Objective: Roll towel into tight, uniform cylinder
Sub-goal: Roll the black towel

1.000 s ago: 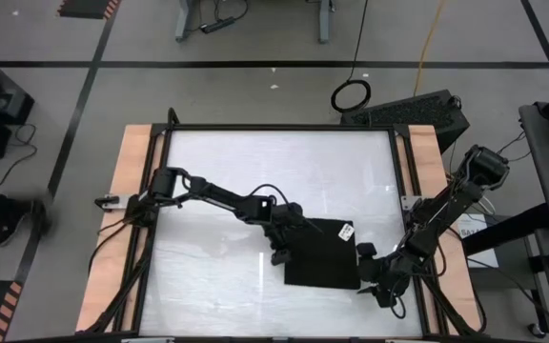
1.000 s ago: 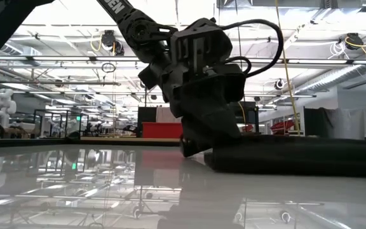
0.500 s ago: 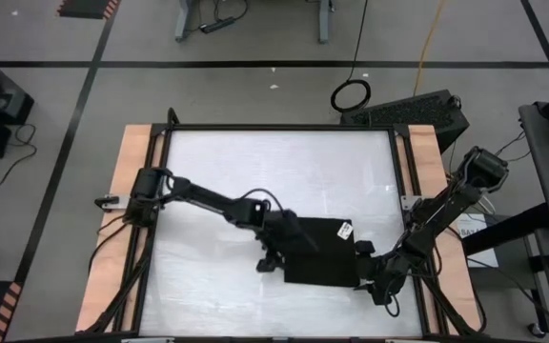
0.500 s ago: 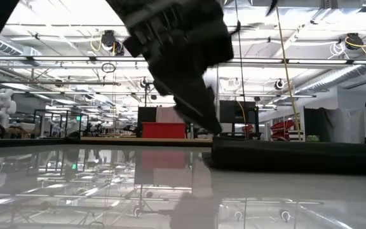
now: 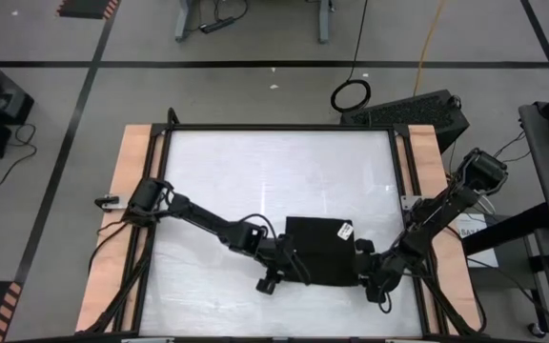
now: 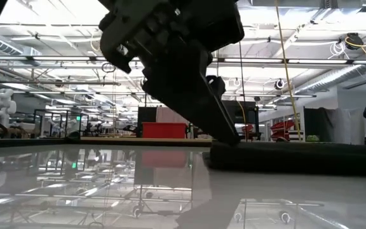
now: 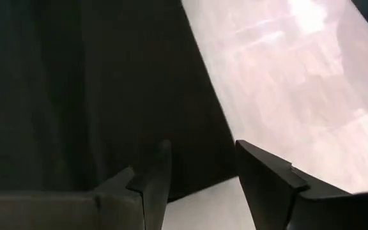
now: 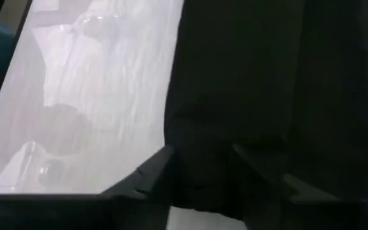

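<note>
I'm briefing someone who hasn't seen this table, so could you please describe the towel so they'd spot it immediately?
On the white tabletop, look toward the near edge, right of centre, between the left tool and the right tool. The towel is the flat black cloth there, told from the dark arms by its small white tag.

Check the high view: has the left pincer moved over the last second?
Yes. The left pincer slid along the towel toward the table's near edge.

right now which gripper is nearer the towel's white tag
Right. The right gripper sits at the towel's near right corner, just below the white tag. The left gripper is at the near left corner, across the towel from it.
</note>
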